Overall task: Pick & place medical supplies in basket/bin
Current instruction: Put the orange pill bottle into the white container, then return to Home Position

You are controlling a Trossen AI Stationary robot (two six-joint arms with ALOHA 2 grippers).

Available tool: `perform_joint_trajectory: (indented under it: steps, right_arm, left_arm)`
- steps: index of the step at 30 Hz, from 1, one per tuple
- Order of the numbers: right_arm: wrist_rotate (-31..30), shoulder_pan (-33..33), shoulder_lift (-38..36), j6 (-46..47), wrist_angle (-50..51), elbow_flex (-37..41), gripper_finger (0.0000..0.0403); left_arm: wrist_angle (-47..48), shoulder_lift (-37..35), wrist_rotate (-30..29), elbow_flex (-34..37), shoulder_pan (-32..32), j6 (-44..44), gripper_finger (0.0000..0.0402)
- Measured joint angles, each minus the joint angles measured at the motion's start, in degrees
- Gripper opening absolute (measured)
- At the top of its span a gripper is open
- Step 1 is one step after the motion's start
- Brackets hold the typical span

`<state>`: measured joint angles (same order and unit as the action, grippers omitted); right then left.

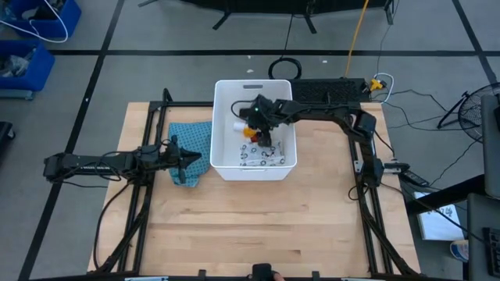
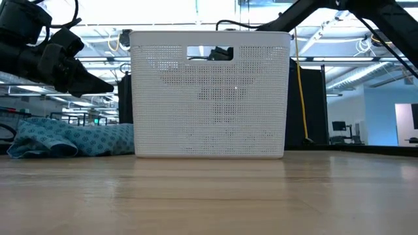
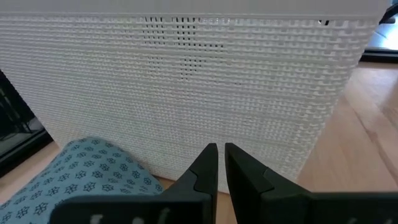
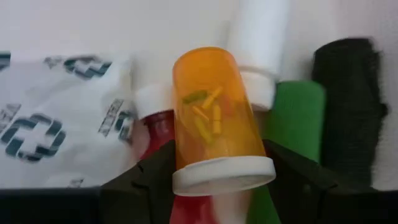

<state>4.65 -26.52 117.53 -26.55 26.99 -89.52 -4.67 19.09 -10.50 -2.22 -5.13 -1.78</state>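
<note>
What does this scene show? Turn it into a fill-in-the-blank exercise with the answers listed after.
1. The right gripper holds a vial whose body is coloured ____.
2. That gripper is inside the white ____, above the other supplies.
3. The left gripper, fingers shut, hangs over the teal ____.
4. Between the black roll and the vial lies a roll coloured ____.

Missing words: orange; basket; cloth; green
</note>
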Motion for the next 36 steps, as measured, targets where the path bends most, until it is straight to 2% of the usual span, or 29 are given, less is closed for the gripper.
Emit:
perform_joint_trajectory:
  steps: [8, 12, 16, 19, 21, 23, 25, 29, 33, 34, 36]
  right_arm:
    - [1.0, 0.1, -2.2, 0.4, 0.4, 0.0, 0.0255]
    - [0.4, 0.4, -5.4, 1.6, 1.0, 0.0, 0.0281]
    - [-0.7, 0.4, -10.5, 3.4, 1.6, 0.0, 0.0291]
    - [1.9, 0.4, -16.5, 6.9, 2.6, 0.0, 0.0291]
    - [7.4, 0.7, -21.0, 9.6, 4.0, 0.0, 0.0283]
    - [13.8, 1.7, -25.5, 12.2, 6.0, 0.0, 0.0265]
    - [16.9, 3.6, -30.0, 13.5, 8.5, 0.0, 0.0237]
    - [14.7, 9.7, -38.8, 12.5, 14.4, 1.4, 0.0148]
    - [13.3, 16.4, -47.8, 13.8, 13.2, 6.4, 0.0035]
    - [12.6, 18.3, -50.1, 13.8, 12.3, 8.5, 0.0018]
    - [8.5, 22.0, -54.8, 14.9, 9.4, 14.3, 0.0011]
  left_arm:
    - [0.2, 0.0, 1.4, 0.0, 0.0, -0.3, 0.0033]
    - [0.2, 0.0, 1.5, 0.0, 0.0, -0.5, 0.0033]
    - [0.3, 0.0, 2.0, 0.0, 0.0, -1.1, 0.0033]
    - [0.3, 0.0, 2.0, 0.0, 0.0, -1.1, 0.0033]
    - [0.4, 0.0, 2.0, 0.0, 0.0, -1.1, 0.0033]
    - [0.8, 0.0, 2.0, 0.0, 0.0, -0.6, 0.0033]
    - [1.3, 0.0, 2.0, 0.0, 0.0, -0.3, 0.0033]
    - [3.1, 0.0, 1.3, 0.0, 0.0, -2.2, 0.0033]
    - [4.5, 0.0, 2.0, 0.0, 0.0, -3.3, 0.0033]
    - [4.2, 0.0, 2.5, 0.0, 0.0, -3.1, 0.0033]
    - [2.1, 0.0, 5.3, 0.0, 0.2, -1.3, 0.0031]
